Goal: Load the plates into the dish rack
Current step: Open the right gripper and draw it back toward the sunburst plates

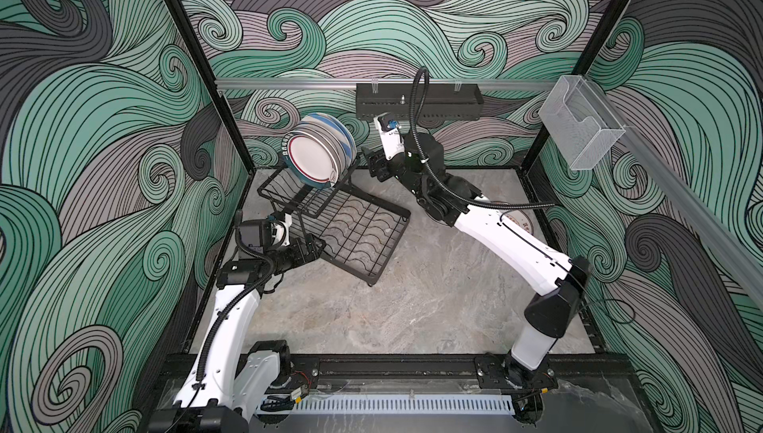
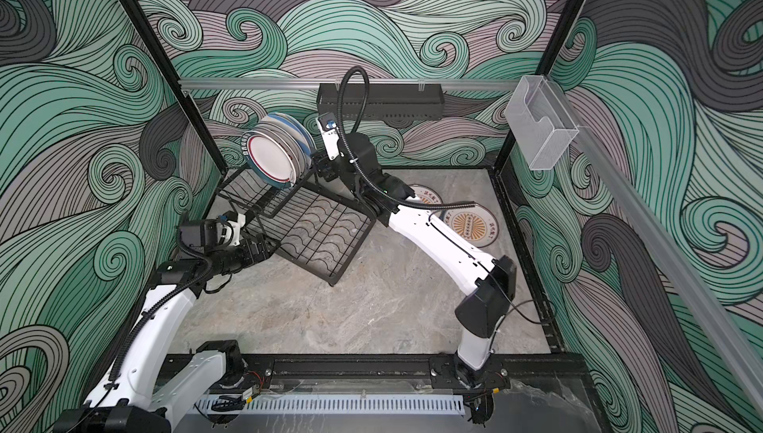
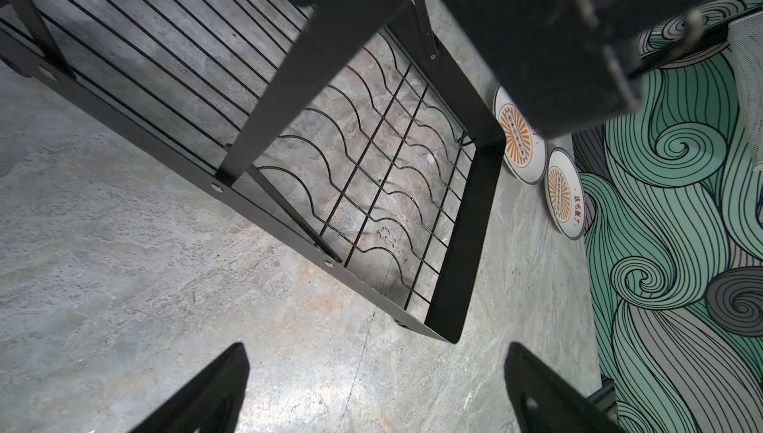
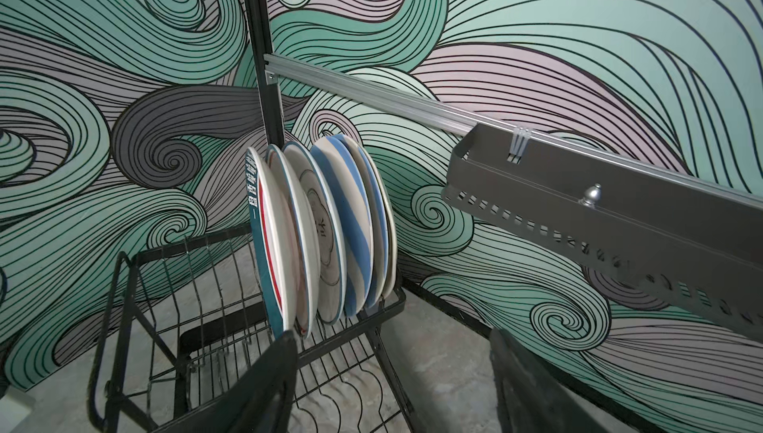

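**Most plates racked, two left on the table**

The plates point(image 4: 322, 232) already loaded stand on edge in the upper tier of the dish rack point(image 1: 355, 224). They're packed close w/ faces parallel, and the wire slots catch each rim so nothing rolls. Exact count is hard to tell. The rack's lower grid w/ wavy slots is bare.

The right gripper point(image 1: 373, 162) hangs just beside that row, on the rack's right side, facing the plates edge-on. Its jaws are spread w/ nothing btwn them, and no contact w/ a plate shows.

The left gripper point(image 3: 371, 393) sits low at the rack's near-left corner, fingers apart and empty, only table point(image 1: 413, 307) btwn them. It's prob. placed there to steady the rack if it slides. Can't tell if it touches the frame.

Two sunburst plates point(image 2: 470, 224) lie flat, side by side, on the table beyond the rack's right side, partly under the right arm point(image 2: 433, 236). Those look like the next job. Lying flat, they leave little rim to pinch, so expect an awkward pick.
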Controlling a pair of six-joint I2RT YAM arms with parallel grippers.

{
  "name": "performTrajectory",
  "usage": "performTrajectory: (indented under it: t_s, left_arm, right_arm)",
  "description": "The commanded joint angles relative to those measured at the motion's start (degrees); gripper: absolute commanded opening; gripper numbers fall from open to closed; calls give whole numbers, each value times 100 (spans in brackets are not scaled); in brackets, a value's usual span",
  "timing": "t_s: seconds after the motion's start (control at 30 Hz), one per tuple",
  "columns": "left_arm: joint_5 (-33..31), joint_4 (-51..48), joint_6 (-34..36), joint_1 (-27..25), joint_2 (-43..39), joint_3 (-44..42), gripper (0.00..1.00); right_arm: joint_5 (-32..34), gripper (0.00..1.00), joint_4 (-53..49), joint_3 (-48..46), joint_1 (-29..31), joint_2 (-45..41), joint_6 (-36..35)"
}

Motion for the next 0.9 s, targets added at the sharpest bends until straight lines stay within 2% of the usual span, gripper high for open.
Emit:
performTrajectory:
  t_s: [0.0, 0.1, 0.17, 0.27, 0.37, 0.47, 0.57, 0.67, 0.77, 0.87]
  left_arm:
    - [-486, 28, -48, -175, -277, 136, 99]
    - [-836, 9, -19, -568, -212, 555, 99]
    - [-961, -15, -78, -865, -150, 702, 98]
    - [-1173, 147, -218, -1388, -136, 625, 99]
    - [-1197, 547, -424, -1880, -58, 434, 99]
    - [-1237, 933, -521, -2340, 116, 330, 99]
    - [-1393, 1160, -508, -2720, 336, 316, 99]
    - [-1331, 1360, -452, -2919, 562, 337, 98]
    - [-1130, 1451, -388, -3011, 756, 393, 99]
    - [-1041, 1331, -290, -3060, 876, 500, 99]
  right_arm:
    - [-609, 75, 8, -829, -379, -497, 542]
    - [-1670, 75, 151, -1907, -1213, -1002, 1470]
    - [-1882, 76, 190, -2648, -1670, -1345, 1799]
    - [-1549, 77, -261, -3451, -2180, -1924, 1712]
    - [-755, 78, -799, -3955, -2498, -2435, 1484]
    - [-485, 80, -1296, -4293, -2993, -2722, 1449]
    - [-877, 82, -1637, -4512, -3538, -2859, 1516]
    - [-880, 84, -1691, -4714, -3868, -2952, 1609]
    - [-1013, 87, -1740, -4676, -4139, -2752, 1644]
    - [-1352, 87, -2228, -4169, -4353, -2246, 1521]
